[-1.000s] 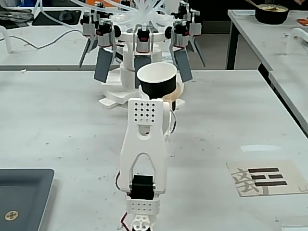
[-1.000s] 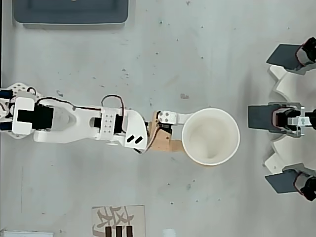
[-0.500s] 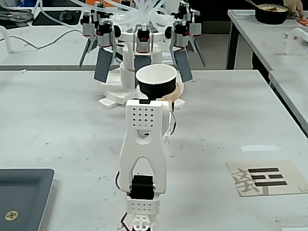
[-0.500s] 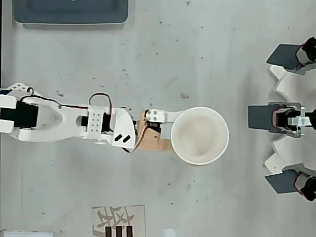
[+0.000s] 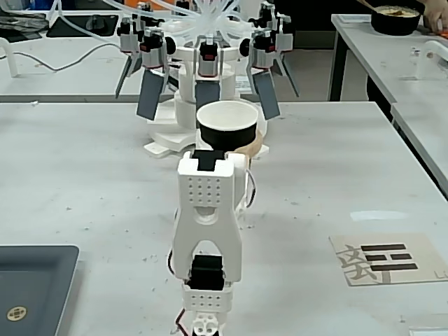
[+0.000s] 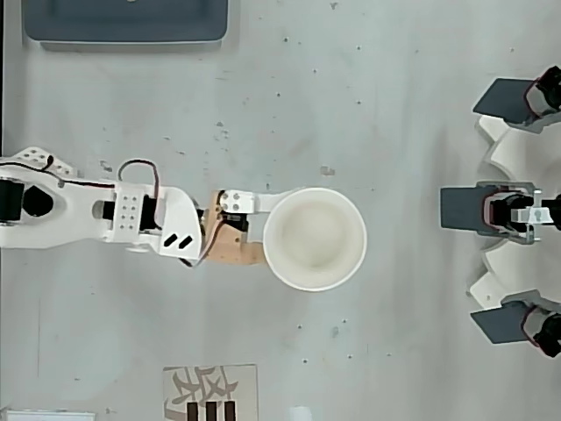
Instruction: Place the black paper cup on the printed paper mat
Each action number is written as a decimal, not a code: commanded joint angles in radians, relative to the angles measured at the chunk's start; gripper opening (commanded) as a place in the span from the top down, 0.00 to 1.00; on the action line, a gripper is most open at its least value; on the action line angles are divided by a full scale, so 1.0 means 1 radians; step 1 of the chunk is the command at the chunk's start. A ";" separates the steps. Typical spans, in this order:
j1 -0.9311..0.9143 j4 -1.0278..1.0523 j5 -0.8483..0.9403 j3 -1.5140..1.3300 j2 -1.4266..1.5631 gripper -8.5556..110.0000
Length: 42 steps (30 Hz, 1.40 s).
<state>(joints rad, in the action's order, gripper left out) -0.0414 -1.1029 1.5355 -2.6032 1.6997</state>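
Observation:
The black paper cup (image 5: 227, 127) is held upright in the air above the table's centre, black outside with a white rim. From above, the black paper cup (image 6: 314, 239) shows only its white inside. My gripper (image 6: 261, 230) is shut on its near side, with a white finger (image 6: 238, 202) and a tan finger (image 6: 235, 251) reaching under the rim. In the fixed view the gripper (image 5: 232, 150) is mostly hidden behind the arm, and so is the cup's base. The printed paper mat (image 5: 388, 259) lies flat at the front right. In the overhead view the mat (image 6: 210, 393) is at the bottom edge, well apart from the cup.
A dark grey tray (image 5: 35, 280) sits at the front left, and at the top left of the overhead view (image 6: 127, 22). A white multi-armed device (image 5: 203, 63) with grey paddles stands just behind the cup (image 6: 517, 215). A black bowl (image 5: 395, 17) rests on the neighbouring table.

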 commanded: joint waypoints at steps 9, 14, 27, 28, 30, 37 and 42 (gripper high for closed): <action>-0.003 -0.049 -0.028 -0.227 0.250 0.83; -0.018 -0.074 -0.025 -0.285 0.290 0.83; -0.206 -0.132 -0.028 -0.350 0.299 0.83; -0.227 -0.133 -0.028 -0.354 0.299 0.83; -0.272 -0.138 -0.028 -0.365 0.298 0.84; -0.416 -0.153 -0.012 -0.370 0.290 0.84; -0.518 -0.193 -0.012 -0.362 0.245 0.84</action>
<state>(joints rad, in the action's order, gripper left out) -0.5185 -1.2563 1.5140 -2.9775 1.9512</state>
